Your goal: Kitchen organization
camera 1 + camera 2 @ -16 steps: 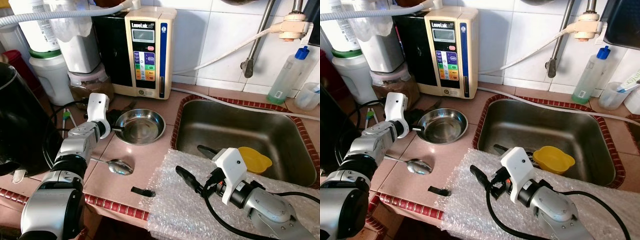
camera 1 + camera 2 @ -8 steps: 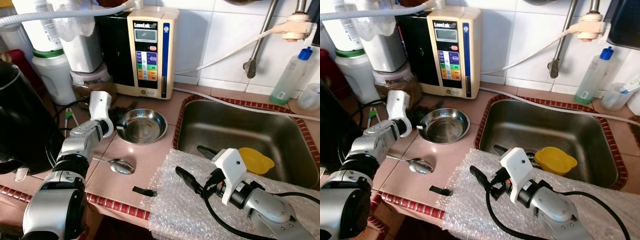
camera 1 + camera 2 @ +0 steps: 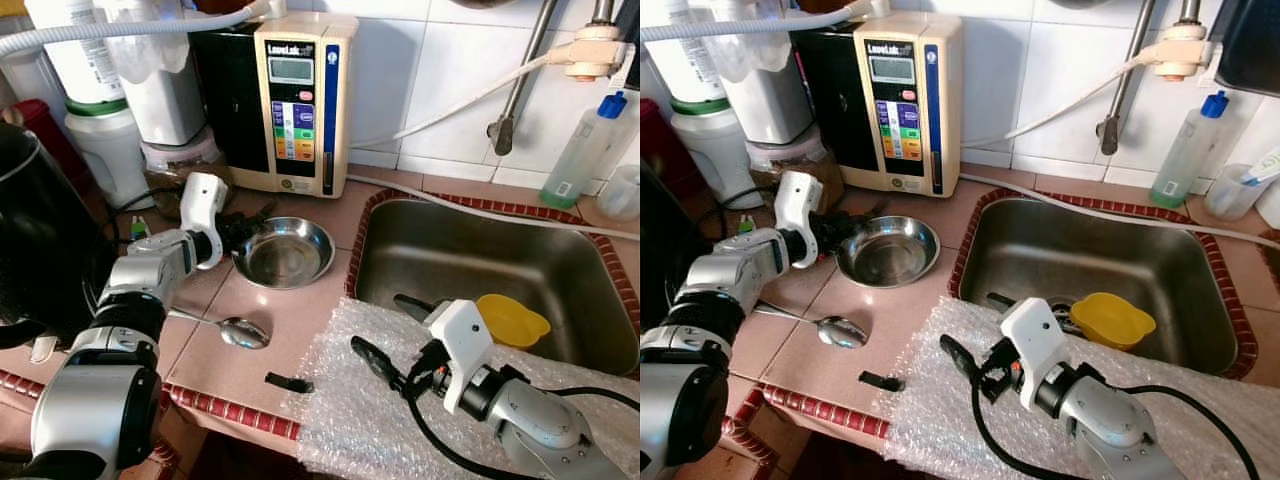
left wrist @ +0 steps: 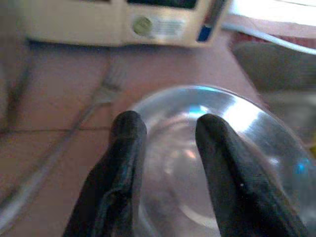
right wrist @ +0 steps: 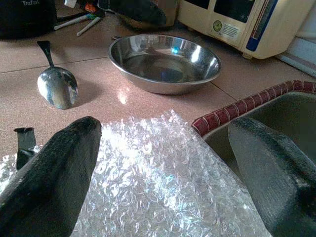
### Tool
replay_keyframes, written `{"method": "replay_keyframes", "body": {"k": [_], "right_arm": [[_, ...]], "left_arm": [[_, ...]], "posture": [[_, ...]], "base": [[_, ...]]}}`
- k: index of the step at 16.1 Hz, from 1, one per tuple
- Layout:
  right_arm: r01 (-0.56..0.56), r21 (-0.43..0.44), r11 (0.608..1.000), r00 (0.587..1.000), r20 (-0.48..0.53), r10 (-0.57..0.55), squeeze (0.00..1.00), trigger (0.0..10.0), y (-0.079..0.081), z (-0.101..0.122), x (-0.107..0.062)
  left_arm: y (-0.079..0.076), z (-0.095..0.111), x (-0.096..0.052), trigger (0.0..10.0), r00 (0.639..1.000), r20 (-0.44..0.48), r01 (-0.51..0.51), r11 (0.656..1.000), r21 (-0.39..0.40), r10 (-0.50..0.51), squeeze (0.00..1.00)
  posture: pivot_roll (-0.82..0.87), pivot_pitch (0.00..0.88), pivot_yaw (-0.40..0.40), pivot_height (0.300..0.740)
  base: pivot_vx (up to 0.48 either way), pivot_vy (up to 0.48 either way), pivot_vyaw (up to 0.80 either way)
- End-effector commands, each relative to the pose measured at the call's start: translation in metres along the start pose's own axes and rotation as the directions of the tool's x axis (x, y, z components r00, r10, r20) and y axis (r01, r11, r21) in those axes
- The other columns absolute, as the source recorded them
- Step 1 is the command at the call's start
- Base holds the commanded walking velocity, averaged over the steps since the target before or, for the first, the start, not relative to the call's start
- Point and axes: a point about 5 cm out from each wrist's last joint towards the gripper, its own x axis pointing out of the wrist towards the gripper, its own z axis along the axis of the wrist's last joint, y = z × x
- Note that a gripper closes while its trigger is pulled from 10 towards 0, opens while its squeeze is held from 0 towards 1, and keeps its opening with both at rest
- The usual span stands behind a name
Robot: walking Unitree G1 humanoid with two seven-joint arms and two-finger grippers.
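Shiny steel bowl (image 3: 284, 252) and spoon (image 3: 240, 332) on matt speckled counter (image 3: 290, 330) (crinkly clear bubble wrap (image 3: 940, 400) alongside).

One steel bowl (image 3: 283, 253) and one spoon (image 3: 240, 331) are counted on the surface (image 3: 290, 320). One yellow cup (image 3: 512, 320) is seen in the single sink (image 3: 470, 250). One sheet of bubble wrap (image 3: 360, 420) and one clear bottle (image 3: 580, 150) are counted.

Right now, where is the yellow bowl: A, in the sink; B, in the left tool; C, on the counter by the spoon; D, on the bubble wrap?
A: the yellow bowl sits on the floor of the sink, apart from the spoon.
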Motion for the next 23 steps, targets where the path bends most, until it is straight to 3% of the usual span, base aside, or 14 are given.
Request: {"method": "replay_keyframes", "body": {"k": [1,2,6,9,12,13,14,18,20,23], "right_arm": [[-0.011,-0.007,1.000,1.000,-0.010,0.011,0.00,10.0,0.002,-0.001,0.000],[-0.011,-0.008,1.000,1.000,-0.010,0.011,0.00,10.0,0.002,-0.001,0.000],[-0.013,-0.014,1.000,1.000,-0.010,0.013,0.00,10.0,0.002,0.000,0.001],[-0.013,-0.016,1.000,1.000,-0.011,0.013,0.00,10.0,0.002,0.000,0.001],[-0.013,-0.018,1.000,1.000,-0.009,0.012,0.00,10.0,0.002,0.000,0.001],[-0.012,-0.020,1.000,1.000,-0.009,0.011,0.00,10.0,0.001,0.000,0.001],[-0.012,-0.021,1.000,1.000,-0.009,0.012,0.00,10.0,0.001,0.000,0.001],[-0.011,-0.025,1.000,1.000,-0.011,0.011,0.00,10.0,0.001,0.000,0.001],[-0.011,-0.027,1.000,1.000,-0.012,0.010,0.00,10.0,0.000,-0.001,0.000],[-0.013,-0.034,0.999,1.000,-0.012,0.013,0.00,10.0,-0.001,-0.001,0.001]], "left_arm": [[-0.002,0.006,-0.003,10.0,0.998,-0.016,0.057,0.998,0.006,-0.057,1.00],[-0.002,0.004,-0.004,10.0,0.997,-0.031,0.070,0.998,-0.004,-0.070,1.00],[0.006,-0.011,-0.005,10.0,0.995,-0.100,-0.001,0.993,0.116,0.012,1.00],[0.005,-0.024,-0.006,10.0,0.986,-0.167,0.029,0.989,0.145,-0.005,1.00],[0.007,-0.032,-0.007,10.0,0.977,-0.210,0.022,0.972,0.233,0.028,1.00],[0.007,-0.032,-0.006,0.7,0.978,-0.207,0.021,0.972,0.235,0.029,0.69],[0.007,-0.031,-0.006,0.0,0.979,-0.202,0.022,0.972,0.232,0.027,0.00],[0.005,-0.027,-0.005,0.0,0.983,-0.178,0.013,0.969,0.247,0.032,0.00],[0.005,-0.013,-0.004,0.0,0.992,-0.122,-0.010,0.977,0.213,0.037,0.00],[0.001,-0.008,-0.003,0.0,0.990,-0.138,0.013,0.977,0.214,0.017,0.00]], "posture": [[0.07,0.021,0.068,0.740],[0.07,0.021,0.068,0.740],[0.07,0.021,0.066,0.740],[0.06,0.021,0.066,0.740],[0.06,0.021,0.067,0.740],[0.06,0.021,0.067,0.740],[0.06,0.021,0.068,0.740],[0.06,0.021,0.068,0.740],[0.07,0.019,0.066,0.740],[0.07,0.013,0.065,0.740]], "base": [[0.000,0.000,0.00],[0.000,0.000,0.00],[0.000,0.000,0.00],[0.000,0.000,0.00],[0.000,0.000,0.00],[0.000,0.000,0.00],[0.000,0.000,0.00],[0.000,0.000,0.00],[0.000,0.000,0.00],[0.000,0.000,0.00]]}}
